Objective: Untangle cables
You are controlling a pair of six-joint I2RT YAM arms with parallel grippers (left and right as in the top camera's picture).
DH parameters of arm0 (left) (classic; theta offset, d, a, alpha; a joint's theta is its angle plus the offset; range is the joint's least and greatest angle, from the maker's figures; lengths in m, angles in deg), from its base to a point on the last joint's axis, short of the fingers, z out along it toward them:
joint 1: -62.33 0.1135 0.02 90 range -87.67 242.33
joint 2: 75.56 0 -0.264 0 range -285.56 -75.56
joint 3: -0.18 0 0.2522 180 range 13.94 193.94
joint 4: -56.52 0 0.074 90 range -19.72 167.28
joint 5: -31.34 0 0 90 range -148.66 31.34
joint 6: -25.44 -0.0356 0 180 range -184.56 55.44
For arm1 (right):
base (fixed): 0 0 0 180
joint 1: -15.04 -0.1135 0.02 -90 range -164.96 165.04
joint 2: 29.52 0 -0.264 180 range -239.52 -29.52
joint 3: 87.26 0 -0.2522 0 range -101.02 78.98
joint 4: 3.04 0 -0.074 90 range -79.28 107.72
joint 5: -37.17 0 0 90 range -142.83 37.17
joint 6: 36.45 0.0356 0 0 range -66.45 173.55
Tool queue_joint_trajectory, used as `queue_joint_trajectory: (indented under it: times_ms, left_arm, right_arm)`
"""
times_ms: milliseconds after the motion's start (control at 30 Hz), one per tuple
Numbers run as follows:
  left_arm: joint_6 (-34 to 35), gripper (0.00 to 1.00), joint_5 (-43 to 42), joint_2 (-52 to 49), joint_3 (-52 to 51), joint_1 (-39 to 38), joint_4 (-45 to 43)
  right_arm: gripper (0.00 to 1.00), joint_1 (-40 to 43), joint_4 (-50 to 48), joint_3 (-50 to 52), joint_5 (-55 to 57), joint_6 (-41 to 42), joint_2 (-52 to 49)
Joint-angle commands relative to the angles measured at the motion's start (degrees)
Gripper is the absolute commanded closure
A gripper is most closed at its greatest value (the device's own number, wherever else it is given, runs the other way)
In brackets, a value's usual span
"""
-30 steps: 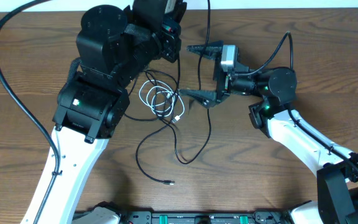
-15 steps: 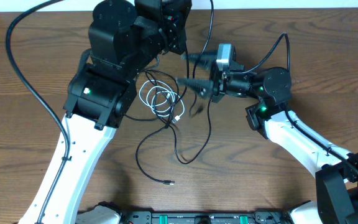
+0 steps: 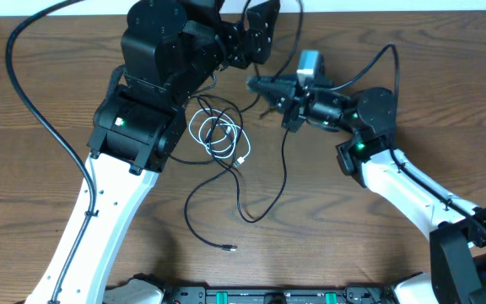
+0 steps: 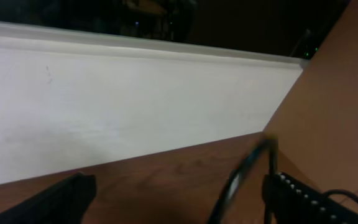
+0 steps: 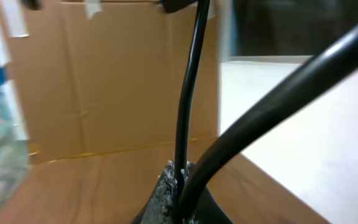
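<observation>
A coiled white cable lies mid-table, tangled with thin black cables whose loops run toward the front; one ends in a small plug. My right gripper is shut on a black cable just right of the coil. In the right wrist view the gripper pinches that black cable, which rises straight up. My left gripper hovers open near the table's far edge. In the left wrist view the gripper is wide open, and a blurred black cable passes close to its right finger, ungripped.
A thick black arm wire curves across the left of the table. A second thick wire crosses the right wrist view. A white wall stands beyond the table's far edge, and cardboard stands along the table's sides.
My left gripper has opened and let go of what it held. My right gripper has closed from wide open onto the black cable and shifted slightly toward the far edge.
</observation>
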Motion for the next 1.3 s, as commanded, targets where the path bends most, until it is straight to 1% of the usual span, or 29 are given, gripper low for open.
queue_joint_trajectory:
  times_ms: [0, 267, 367, 600, 667, 800, 933, 1033, 1267]
  left_arm:
    - [-2.05, 0.09, 0.83, 0.13, 0.52, 0.15, 0.63]
    - [-2.05, 0.08, 0.83, 0.13, 0.52, 0.15, 3.52]
    - [-2.08, 0.08, 0.83, 0.13, 0.52, 0.15, 5.31]
    - [-2.03, 0.08, 0.81, 0.11, 0.52, 0.15, 11.32]
    - [-2.03, 0.08, 0.81, 0.13, 0.52, 0.15, 12.87]
    - [-2.03, 0.08, 0.81, 0.11, 0.52, 0.15, 13.31]
    - [-2.03, 0.08, 0.79, 0.11, 0.52, 0.15, 14.10]
    - [-2.03, 0.08, 0.79, 0.11, 0.52, 0.15, 15.15]
    - [-2.03, 0.07, 0.81, 0.11, 0.52, 0.15, 19.12]
  right_arm:
    - [0.99, 3.39, -0.35, -0.15, 7.28, -0.17, 0.00]
    - [0.99, 13.29, 0.13, -0.15, 11.89, 0.04, 0.00]
    - [0.99, 16.92, 1.77, -0.15, 13.88, 0.02, 0.00]
    - [0.99, 25.73, 13.90, -0.15, 24.57, -0.02, -0.02]
    - [0.99, 28.28, 14.75, -0.15, 24.72, -0.02, -0.07]
    - [0.99, 29.27, 13.35, -0.15, 24.63, 0.11, -0.07]
    - [0.99, 28.59, 12.57, -0.15, 24.57, 2.47, -0.07]
    - [0.99, 27.56, 11.85, -0.15, 25.22, 2.56, -0.07]
    - [0.99, 28.11, 14.45, -0.15, 33.68, 2.10, -0.13]
